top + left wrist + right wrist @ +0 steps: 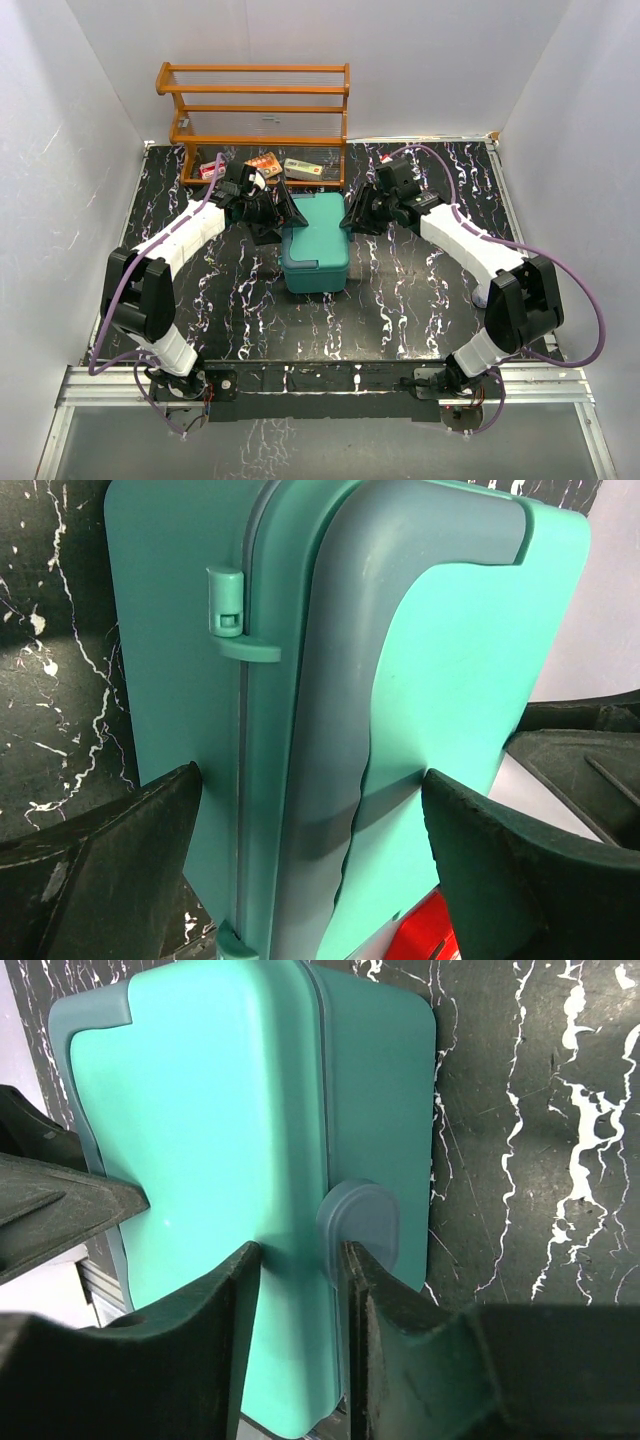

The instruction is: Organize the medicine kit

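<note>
The medicine kit (pixel 315 245), a teal-green box with its lid down, lies in the middle of the table. My left gripper (pixel 283 215) is at its back left corner. In the left wrist view the left gripper (pixel 310 780) stands wide open astride the kit's (pixel 300 680) hinged edge, one finger low by the base and one on the lid. My right gripper (pixel 352 215) is at the kit's right side. The right wrist view shows that gripper (pixel 298 1250) pinching the rim of the kit's (pixel 220 1110) lid. One of its fingers rests on the lid top and the other against the grey-blue latch tab (pixel 360 1220).
An orange wooden rack (pixel 255 100) stands at the back. Small medicine packets (pixel 262 165) (pixel 302 168) lie in the bottom of it, just behind the kit. Something red (pixel 425 935) shows past the lid in the left wrist view. White walls close in on both sides.
</note>
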`<state>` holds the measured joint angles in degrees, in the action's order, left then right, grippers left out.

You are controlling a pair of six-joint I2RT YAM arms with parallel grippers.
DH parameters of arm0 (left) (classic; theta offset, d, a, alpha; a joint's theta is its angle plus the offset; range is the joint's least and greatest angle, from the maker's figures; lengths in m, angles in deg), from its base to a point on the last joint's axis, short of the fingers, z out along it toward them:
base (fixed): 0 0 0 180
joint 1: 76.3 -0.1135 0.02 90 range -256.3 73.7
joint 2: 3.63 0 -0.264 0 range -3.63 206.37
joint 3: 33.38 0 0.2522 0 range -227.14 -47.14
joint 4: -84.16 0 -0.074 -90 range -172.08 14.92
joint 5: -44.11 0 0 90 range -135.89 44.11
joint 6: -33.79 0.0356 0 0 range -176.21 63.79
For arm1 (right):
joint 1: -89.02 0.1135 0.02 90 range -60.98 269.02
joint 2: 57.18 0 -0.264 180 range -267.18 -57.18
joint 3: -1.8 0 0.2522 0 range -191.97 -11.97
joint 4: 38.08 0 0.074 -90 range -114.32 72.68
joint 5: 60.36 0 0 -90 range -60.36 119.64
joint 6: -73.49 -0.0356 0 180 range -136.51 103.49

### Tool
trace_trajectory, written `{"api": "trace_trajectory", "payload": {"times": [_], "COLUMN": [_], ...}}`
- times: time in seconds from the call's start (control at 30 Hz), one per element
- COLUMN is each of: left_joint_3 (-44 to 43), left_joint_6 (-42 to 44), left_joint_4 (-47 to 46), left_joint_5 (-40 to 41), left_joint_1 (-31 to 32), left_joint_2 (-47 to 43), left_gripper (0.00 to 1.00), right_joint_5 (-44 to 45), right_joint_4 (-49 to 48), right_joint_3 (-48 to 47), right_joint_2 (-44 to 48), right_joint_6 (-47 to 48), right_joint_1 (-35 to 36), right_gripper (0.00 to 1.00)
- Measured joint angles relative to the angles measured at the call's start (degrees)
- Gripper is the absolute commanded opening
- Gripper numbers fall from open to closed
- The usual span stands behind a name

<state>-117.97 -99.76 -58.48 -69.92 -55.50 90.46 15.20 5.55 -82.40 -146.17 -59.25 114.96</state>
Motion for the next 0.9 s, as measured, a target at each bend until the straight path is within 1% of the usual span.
{"api": "trace_trajectory", "payload": {"times": [0.07,0.13,0.17,0.3,0.37,0.47,0.7,0.9], "left_joint_3": [0.0,0.0,0.0,0.0,0.0,0.0,0.0,0.0], "left_joint_6": [0.0,0.0,0.0,0.0,0.0,0.0,0.0,-0.1], "left_joint_4": [-0.1,-0.2,-0.2,-0.2,-0.2,-0.2,-0.3,-0.4], "left_joint_5": [-0.1,-0.2,-0.2,-0.3,-0.3,-0.3,-0.4,-0.7], "left_joint_1": [0.0,0.0,0.0,0.0,0.0,0.0,0.0,0.0], "left_joint_2": [0.0,0.1,0.1,0.1,0.1,0.1,0.1,0.3], "left_gripper": [0.88,0.88,0.88,0.88,0.88,0.88,0.88,0.88], "right_joint_5": [0.3,0.5,0.5,0.5,0.3,0.2,-2.0,-4.9], "right_joint_4": [0.3,0.6,0.6,0.7,0.7,0.6,-0.2,-1.4], "right_joint_3": [-0.4,-0.7,-0.7,-0.7,-0.7,-0.7,-0.7,-0.5], "right_joint_2": [0.0,0.0,0.0,-0.1,-0.3,-0.6,-1.7,-3.0], "right_joint_6": [0.0,0.1,0.1,0.1,0.2,0.3,0.9,1.6], "right_joint_1": [-0.1,-0.1,-0.1,0.0,0.3,0.5,0.5,-0.1], "right_gripper": [0.29,0.3,0.32,0.48,0.53,0.58,0.62,0.62]}}
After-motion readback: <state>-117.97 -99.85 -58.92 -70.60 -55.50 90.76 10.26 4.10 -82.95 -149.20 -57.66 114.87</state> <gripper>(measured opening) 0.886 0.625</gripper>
